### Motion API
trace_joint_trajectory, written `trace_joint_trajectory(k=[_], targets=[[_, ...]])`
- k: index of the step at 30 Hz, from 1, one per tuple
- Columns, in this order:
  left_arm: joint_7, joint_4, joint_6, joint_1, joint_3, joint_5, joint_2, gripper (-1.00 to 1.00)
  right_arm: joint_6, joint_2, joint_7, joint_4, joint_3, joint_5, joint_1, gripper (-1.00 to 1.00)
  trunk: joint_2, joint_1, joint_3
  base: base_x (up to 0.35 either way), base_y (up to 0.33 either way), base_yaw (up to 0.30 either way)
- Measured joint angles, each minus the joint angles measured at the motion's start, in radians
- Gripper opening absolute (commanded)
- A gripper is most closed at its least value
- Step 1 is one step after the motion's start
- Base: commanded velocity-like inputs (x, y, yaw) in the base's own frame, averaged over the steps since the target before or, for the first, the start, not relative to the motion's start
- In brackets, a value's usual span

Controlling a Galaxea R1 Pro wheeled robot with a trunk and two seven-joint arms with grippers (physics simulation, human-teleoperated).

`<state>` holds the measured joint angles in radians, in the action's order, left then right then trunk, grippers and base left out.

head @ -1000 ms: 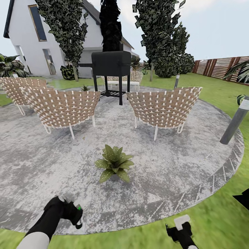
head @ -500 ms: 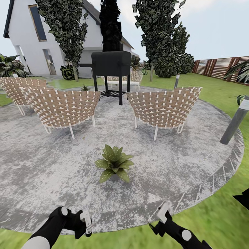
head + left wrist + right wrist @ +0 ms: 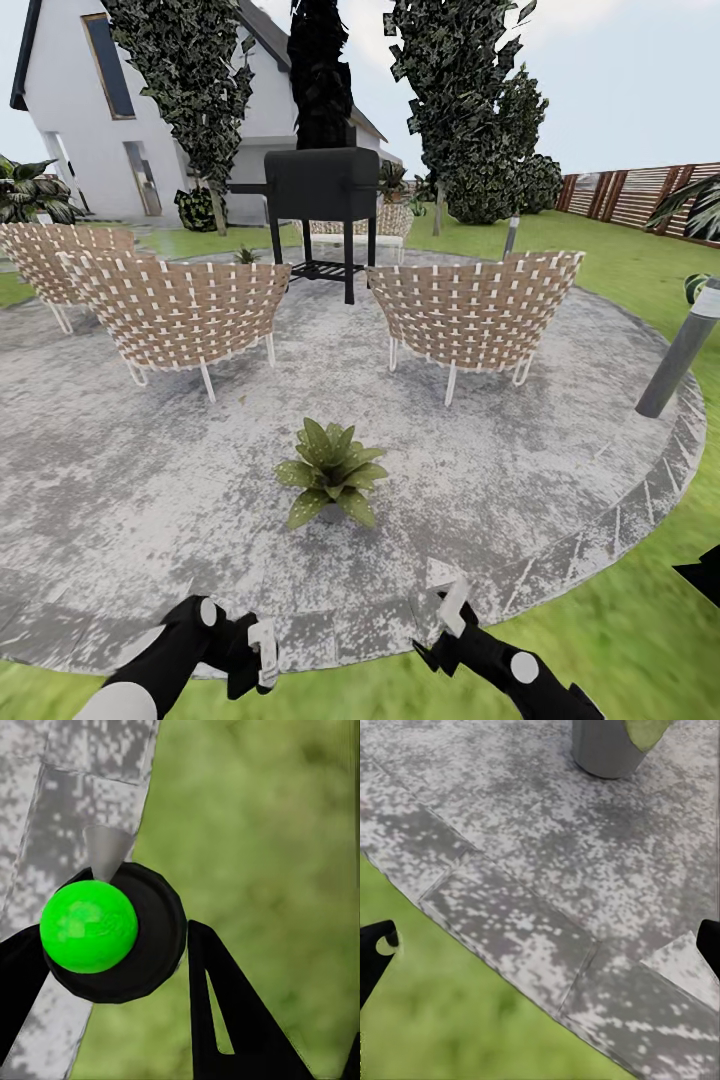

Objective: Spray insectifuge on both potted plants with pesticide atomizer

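My left gripper [image 3: 255,650] hovers low over the patio's front edge. In the left wrist view it [image 3: 112,934] is shut on the pesticide atomizer [image 3: 142,945], a dark rounded bottle with a bright green ball and a grey nozzle cone, held over the border of paving and grass. One potted plant [image 3: 330,475], a low green rosette, stands on the paving ahead, between both arms. My right gripper [image 3: 445,625] is open and empty near the patio edge. From the right wrist view its fingers [image 3: 375,952] spread wide, and the plant's grey pot [image 3: 604,746] lies beyond them.
Two woven chairs [image 3: 180,300] [image 3: 470,310] stand behind the plant, with a third at far left and a black grill [image 3: 320,190] beyond. A grey bollard [image 3: 680,350] leans at the patio's right rim. Grass [image 3: 620,620] surrounds the round paving.
The left gripper has swung right and turned, so the bottle's green spot no longer faces the head camera. The right arm has risen and moved left to the patio edge.
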<state>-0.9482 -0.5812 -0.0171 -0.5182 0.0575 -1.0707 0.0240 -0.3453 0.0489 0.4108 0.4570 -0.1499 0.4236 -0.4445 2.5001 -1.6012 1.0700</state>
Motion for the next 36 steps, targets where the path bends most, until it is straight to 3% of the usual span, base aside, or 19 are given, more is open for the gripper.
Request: trace_joint_trajectory(k=[3, 5, 9, 10, 14, 17, 19, 21, 24, 28, 30, 36], targets=[[-0.003, -0.001, 0.0, -0.006, -0.033, 0.0, -0.008, -1.0, 0.002, -0.018, 0.0, 0.006, 0.0, 0.0, 0.0, 1.0, 0.0, 0.0, 0.0, 0.0, 0.0, 0.0], [-0.004, -0.001, 0.0, -0.009, -0.036, -0.001, -0.01, -1.0, 0.001, -0.019, 0.014, 0.007, 0.0, 0.0, 0.0, 1.0, 0.0, 0.0, 0.0, 0.0, 0.0, 0.0], [-0.004, -0.002, 0.0, -0.011, -0.038, -0.002, -0.014, -1.0, 0.0, -0.022, 0.138, 0.036, 0.001, 0.002, 0.0, 1.0, 0.0, 0.0, 0.0, 0.0, 0.0, 0.0], [-0.004, -0.002, 0.0, -0.011, -0.038, -0.002, -0.016, -1.0, -0.001, -0.022, 0.16, 0.048, 0.001, 0.003, 0.0, -1.0, 0.0, 0.0, 0.0, 0.0, 0.0, 0.0], [-0.004, -0.002, -0.001, -0.012, -0.044, -0.002, -0.022, -1.0, 0.0, -0.025, 0.183, 0.061, 0.001, 0.003, 0.0, -1.0, 0.0, 0.0, 0.0, 0.0, 0.0, 0.0], [-0.004, -0.002, 0.0, -0.012, -0.101, -0.001, -0.031, -1.0, 0.0, -0.039, 0.193, 0.063, 0.0, 0.004, 0.0, -1.0, 0.0, 0.0, 0.0, 0.0, 0.0, 0.0], [-0.002, -0.002, 0.0, -0.012, -0.13, -0.002, -0.037, -1.0, 0.0, -0.056, 0.206, 0.064, -0.024, 0.004, 0.0, -1.0, 0.0, 0.0, 0.0, 0.0, 0.0, 0.0], [0.002, -0.002, 0.0, -0.012, -0.147, -0.002, -0.047, -1.0, 0.001, -0.067, 0.215, 0.065, -0.073, 0.004, 0.0, -1.0, 0.0, 0.0, 0.0, 0.0, 0.0, 0.0], [0.008, -0.003, 0.0, -0.012, -0.158, -0.003, -0.062, -1.0, 0.001, -0.088, 0.217, 0.065, -0.101, 0.003, -0.001, -1.0, 0.0, 0.0, 0.0, 0.0, 0.0, 0.0], [0.018, -0.017, 0.0, -0.012, -0.162, -0.002, -0.092, -1.0, 0.002, -0.109, 0.218, 0.064, -0.106, 0.002, -0.001, -1.0, 0.0, 0.0, 0.0, 0.0, 0.0, 0.0], [0.051, -0.018, 0.001, -0.012, -0.161, -0.001, -0.109, -1.0, 0.002, -0.119, 0.22, 0.065, -0.106, 0.002, -0.002, -1.0, 0.0, 0.0, 0.0, 0.0, 0.0, 0.0], [0.094, -0.018, 0.002, -0.012, -0.162, -0.002, -0.116, -1.0, 0.002, -0.141, 0.221, 0.064, -0.106, 0.002, -0.001, -1.0, 0.0, 0.0, 0.0, 0.0, 0.0, 0.0]])
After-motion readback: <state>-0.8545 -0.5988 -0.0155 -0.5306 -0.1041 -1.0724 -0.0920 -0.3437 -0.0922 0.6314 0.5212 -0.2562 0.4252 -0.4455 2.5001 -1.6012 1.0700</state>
